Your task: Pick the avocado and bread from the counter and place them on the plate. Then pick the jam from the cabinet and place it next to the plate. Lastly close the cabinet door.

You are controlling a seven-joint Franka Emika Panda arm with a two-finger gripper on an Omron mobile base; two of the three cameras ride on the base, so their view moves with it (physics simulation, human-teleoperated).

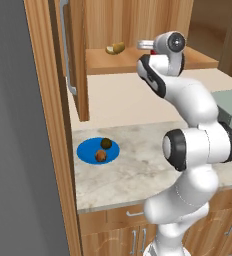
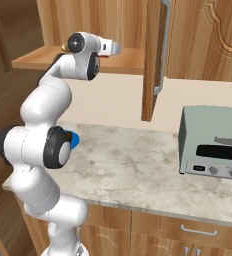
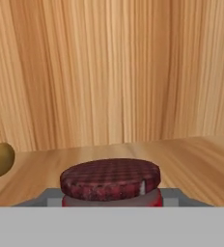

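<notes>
- Two balls, the avocado (image 1: 106, 143) and the bread (image 1: 101, 156), lie on the plate (image 1: 86, 150), which sits on the surface (image 1: 138, 170).
- We see the hand (image 3: 111, 201) reached into the cabinet (image 1: 78, 60), clamped on the jam (image 3: 110, 181), which stands on the shelf (image 3: 191, 159).
- In the hand view we look down on the jar's dark lid, close below.
- A yellowish lump (image 1: 115, 48) lies on the shelf just beside the jam.
- The cabinet door stands open.
- We see a toaster oven (image 2: 213, 145) on the surface, well apart from the plate.

One plate (image 1: 86, 150), one avocado (image 1: 106, 143), one bread (image 1: 101, 156), one jam (image 3: 111, 181), one toaster oven (image 2: 214, 145)
</notes>
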